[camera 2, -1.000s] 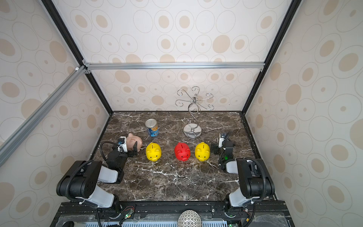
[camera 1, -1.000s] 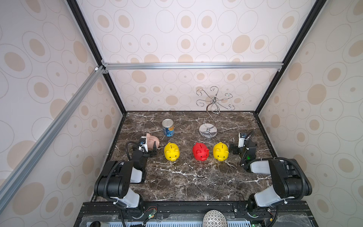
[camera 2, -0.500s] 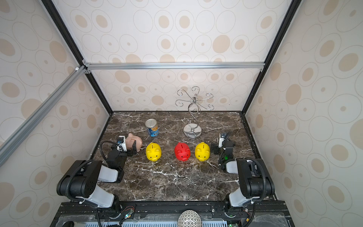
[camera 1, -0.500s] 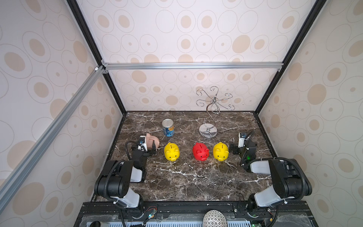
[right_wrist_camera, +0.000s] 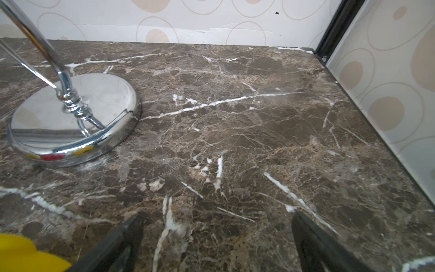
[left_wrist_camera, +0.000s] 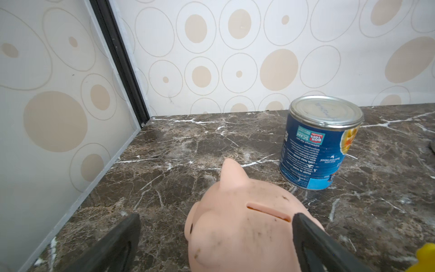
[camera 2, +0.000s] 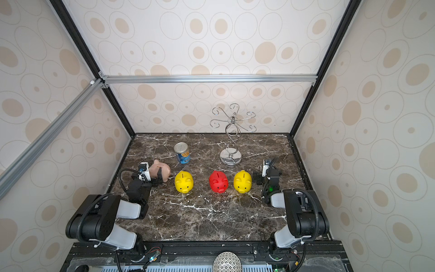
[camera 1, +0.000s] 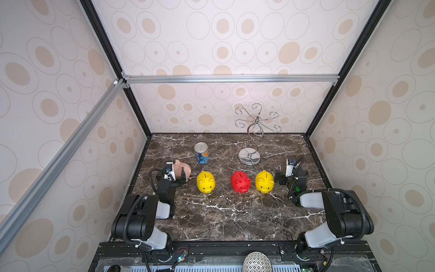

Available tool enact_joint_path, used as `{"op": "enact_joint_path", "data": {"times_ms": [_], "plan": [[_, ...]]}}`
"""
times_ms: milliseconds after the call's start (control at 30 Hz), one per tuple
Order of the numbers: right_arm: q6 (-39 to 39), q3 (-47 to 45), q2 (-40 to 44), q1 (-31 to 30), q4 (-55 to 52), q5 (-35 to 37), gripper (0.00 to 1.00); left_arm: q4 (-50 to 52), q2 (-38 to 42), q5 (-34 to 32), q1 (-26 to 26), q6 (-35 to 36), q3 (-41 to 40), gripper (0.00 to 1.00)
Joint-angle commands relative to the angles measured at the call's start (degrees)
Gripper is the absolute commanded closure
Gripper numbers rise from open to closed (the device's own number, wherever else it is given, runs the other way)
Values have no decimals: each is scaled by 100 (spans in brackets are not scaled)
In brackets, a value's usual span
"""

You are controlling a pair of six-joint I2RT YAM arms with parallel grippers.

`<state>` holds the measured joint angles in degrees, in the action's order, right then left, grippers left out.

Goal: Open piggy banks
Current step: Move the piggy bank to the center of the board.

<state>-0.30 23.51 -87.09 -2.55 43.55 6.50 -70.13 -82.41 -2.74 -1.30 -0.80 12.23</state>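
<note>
Four piggy banks stand in a row on the marble top. The pale pink one [camera 1: 183, 167] [left_wrist_camera: 244, 226] is at the left, then a yellow one [camera 1: 206, 181], a red one [camera 1: 240, 181] and a second yellow one [camera 1: 264, 181]. My left gripper [camera 1: 176, 177] [left_wrist_camera: 216, 217] is open and reaches over the pink pig from the near side. One finger [left_wrist_camera: 313, 237] lies by its coin slot; the other finger stands apart from it. My right gripper [camera 1: 290, 177] [right_wrist_camera: 216, 219] is open over bare marble, just right of the second yellow pig. No plugs show.
A blue-labelled tin can [camera 1: 201, 153] stands behind the pink and yellow pigs. A chrome hook stand [camera 1: 249, 156] [right_wrist_camera: 70, 117] rises behind the red pig. Patterned walls with black frame posts close in the left, right and back sides.
</note>
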Motion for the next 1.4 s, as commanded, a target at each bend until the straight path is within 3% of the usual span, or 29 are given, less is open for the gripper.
{"op": "enact_joint_path", "data": {"times_ms": [0, 133, 300, 400, 500, 567, 700, 767, 867, 1000, 1167, 1367], "plan": [[105, 127, 489, -74, -401, 463, 1, 879, 1073, -315, -78, 24, 151, 0], [210, 369, 1063, -224, -1279, 1006, 1, 2196, 2326, -444, -138, -74, 473, 0], [680, 1383, 1552, -230, -3440, 1373, 1, 3599, 3346, -394, -135, -120, 1082, 0], [1491, 2423, 1656, -221, -5353, 1278, 1, 4954, 3580, -588, -134, -745, 1874, 0], [2539, 2747, 1746, -184, -6021, 1462, 0, 6339, 3633, -886, -134, -1884, 2725, 0], [2439, 2757, 1858, -78, -6059, 926, 1, 6768, 3722, -897, -134, -2268, 2973, 0], [2212, 3063, 2010, -151, -6670, -457, 24, 6305, 4105, -309, -128, -2702, 2643, 0], [2084, 3109, 2120, -561, -7019, -615, 25, 6242, 4150, 64, -130, -2849, 2555, 0], [1763, 3011, 2392, -1848, -7374, 35, 22, 6362, 3991, 1335, -125, -2821, 2585, 0], [1777, 2835, 2425, -3202, -7563, 376, 19, 6143, 3888, 2569, -212, -3531, 2154, 1], [1702, 3275, 1694, -4821, -7445, 1020, 10, 6392, 4150, 2075, -588, -3888, 1589, 1], [1585, 3660, 953, -4923, -7320, 1243, 7, 7092, 3535, 1096, -1768, -3805, 1458, 2]]}}
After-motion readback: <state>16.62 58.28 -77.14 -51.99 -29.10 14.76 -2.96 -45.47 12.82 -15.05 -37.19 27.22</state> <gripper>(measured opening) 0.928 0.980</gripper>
